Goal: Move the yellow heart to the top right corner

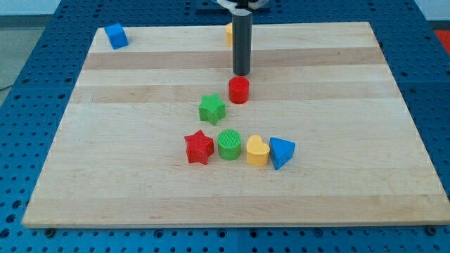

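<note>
- My tip (241, 73), a bare rod end with no hand to open or close, stands just behind the red cylinder block (239, 90).
- The yellow heart block (257, 150) lies lower on the wooden worktop (351, 140), between the green cylinder block (229, 145) and the blue triangular block (281, 152).

Yellow heart (257, 150), lying flat on the board, lower centre, point toward the view's bottom

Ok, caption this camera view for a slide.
My tip sits just behind the red cylinder, far from the yellow heart in the bottom row.
</note>
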